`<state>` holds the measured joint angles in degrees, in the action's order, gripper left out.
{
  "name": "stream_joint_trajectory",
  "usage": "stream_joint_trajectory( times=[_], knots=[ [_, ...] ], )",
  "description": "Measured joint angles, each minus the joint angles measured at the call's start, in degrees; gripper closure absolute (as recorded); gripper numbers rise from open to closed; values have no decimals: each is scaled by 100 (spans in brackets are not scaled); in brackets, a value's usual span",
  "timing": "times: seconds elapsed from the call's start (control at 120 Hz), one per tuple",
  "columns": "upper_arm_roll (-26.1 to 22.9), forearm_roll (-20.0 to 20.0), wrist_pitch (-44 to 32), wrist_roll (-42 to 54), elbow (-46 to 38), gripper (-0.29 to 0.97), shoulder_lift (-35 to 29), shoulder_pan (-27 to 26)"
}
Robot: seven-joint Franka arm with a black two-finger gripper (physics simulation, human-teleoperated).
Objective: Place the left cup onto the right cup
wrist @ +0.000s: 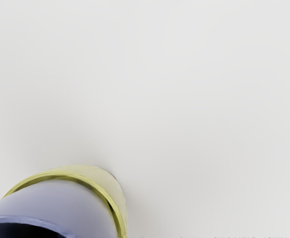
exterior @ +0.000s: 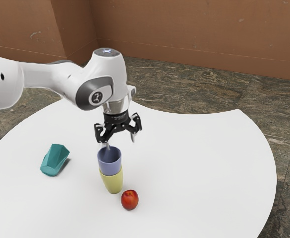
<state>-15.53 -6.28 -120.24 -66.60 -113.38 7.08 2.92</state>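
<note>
Two cups: purple cup nested in yellow cup
Pincer: released — hovering right at the purple rim
Risk: crooked lift clips it, stack topples

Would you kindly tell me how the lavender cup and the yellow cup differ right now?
The lavender cup is nested on top; the yellow cup is beneath, standing on the white table. The lavender cup's mouth is open, while the yellow cup's is filled by the lavender one. Both are upright, round and tapered.
</note>
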Motion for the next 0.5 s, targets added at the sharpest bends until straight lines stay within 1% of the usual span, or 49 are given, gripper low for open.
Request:
stream_joint_trajectory(
  times=[0.158, 0.267, 0.392, 0.5],
  knots=[
    [-2, 7, 36, 48, 160, 3, -303, -5],
    [126, 42, 125, 232, 361, 2, -440, -67],
    [565, 134, 579, 660, 822, 1, -510, -233],
    [974, 147, 1267, 1237, 1312, 1, -681, -230]
  ],
)
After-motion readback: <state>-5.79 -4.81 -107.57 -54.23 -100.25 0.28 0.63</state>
